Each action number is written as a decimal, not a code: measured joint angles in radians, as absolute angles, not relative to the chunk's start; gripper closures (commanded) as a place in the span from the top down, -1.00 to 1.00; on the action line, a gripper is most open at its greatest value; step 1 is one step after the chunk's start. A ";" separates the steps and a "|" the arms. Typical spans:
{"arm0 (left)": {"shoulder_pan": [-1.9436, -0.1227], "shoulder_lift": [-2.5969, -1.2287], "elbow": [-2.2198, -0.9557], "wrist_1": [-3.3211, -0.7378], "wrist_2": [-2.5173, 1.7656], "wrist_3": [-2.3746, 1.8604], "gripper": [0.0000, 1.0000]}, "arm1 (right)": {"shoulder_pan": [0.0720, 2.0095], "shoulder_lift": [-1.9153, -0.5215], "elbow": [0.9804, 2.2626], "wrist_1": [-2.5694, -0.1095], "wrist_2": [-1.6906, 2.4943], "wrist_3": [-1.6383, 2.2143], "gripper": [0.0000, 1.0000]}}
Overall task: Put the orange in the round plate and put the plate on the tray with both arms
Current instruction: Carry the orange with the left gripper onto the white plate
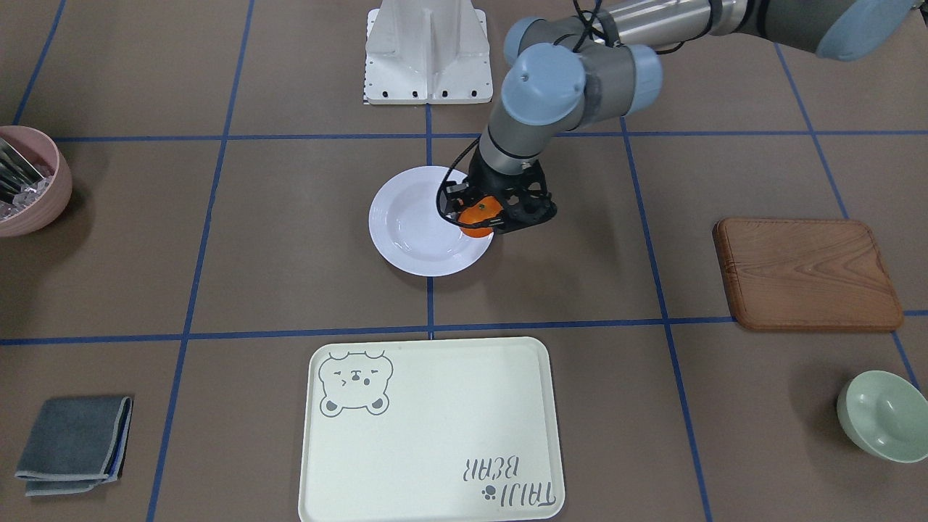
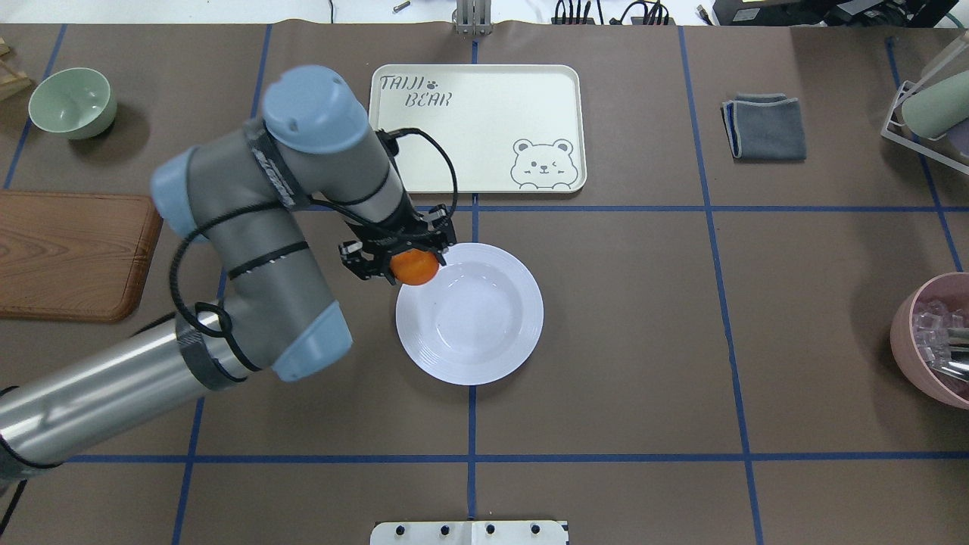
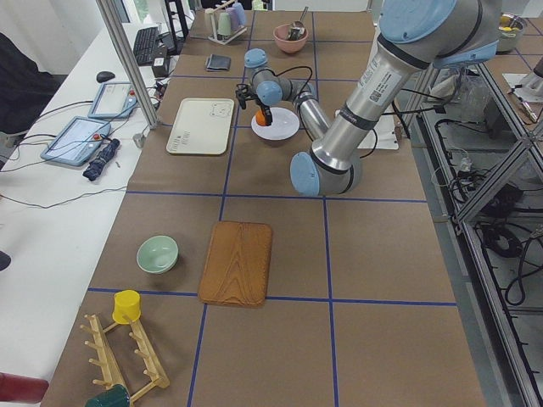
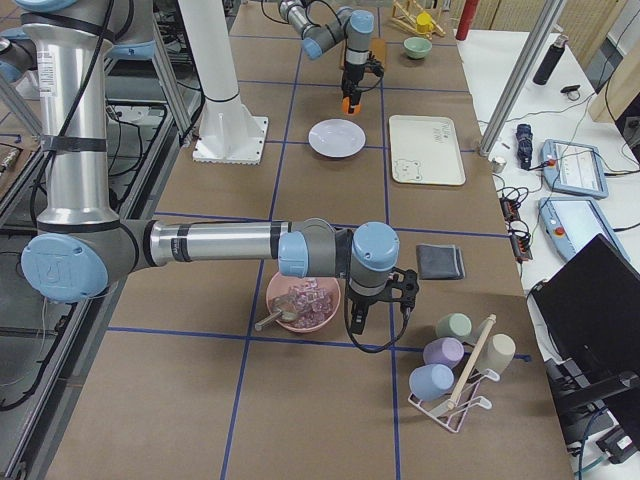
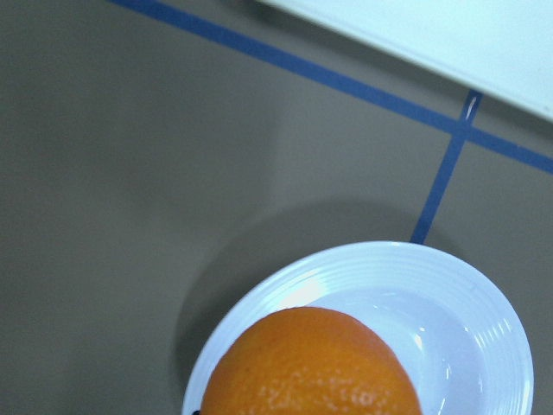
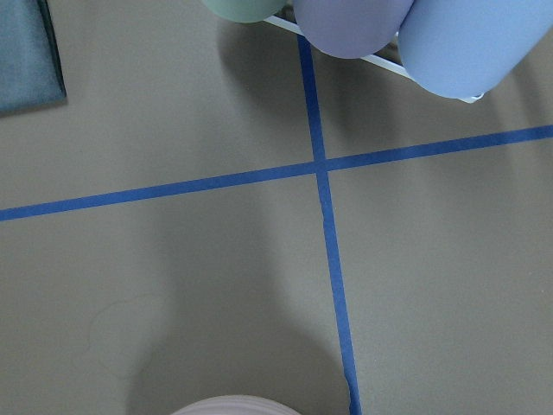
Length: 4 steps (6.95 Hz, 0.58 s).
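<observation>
The orange (image 2: 414,266) hangs in the air, pinched between the two fingers of the left gripper (image 2: 405,252), and we see it clear of the table (image 2: 643,341), above the rim of the round plate (image 2: 484,363). It is over the part of the rim that faces the tray (image 2: 484,113) and the robot's left side. From the left wrist camera the fruit fills the lower edge of the view, with the plate's ridged rim and white hollow showing beneath it. The plate itself lies flat on the table with nothing in it, near the tray but apart from it, and a blue tape line (image 2: 606,208) runs between the two. The tray lies flat as well, and nothing rests on it. The right gripper (image 4: 360,305) hovers just beside the pink bowl (image 4: 300,300), well apart from the plate. Its fingers are spread, though only the side camera shows it and its own wrist view shows just the tape cross, the bowl's rim and some cups (image 6: 449,43). A wooden board (image 2: 68,250), a green bowl (image 2: 72,102) and a folded grey cloth (image 2: 764,125) lie off to the sides.
</observation>
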<state>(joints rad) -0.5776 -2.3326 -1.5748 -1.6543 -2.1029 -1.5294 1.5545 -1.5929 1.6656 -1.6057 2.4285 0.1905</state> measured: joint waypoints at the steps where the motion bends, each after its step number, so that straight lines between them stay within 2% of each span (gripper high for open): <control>1: -0.530 -2.352 -1.537 -1.677 -2.064 -1.552 -1.00 | 1.554 -1.591 1.666 -1.605 2.430 0.192 1.00; 4: -0.486 -2.391 -1.466 -1.720 -2.018 -1.581 -1.00 | 1.534 -1.572 1.678 -1.604 2.475 0.208 1.00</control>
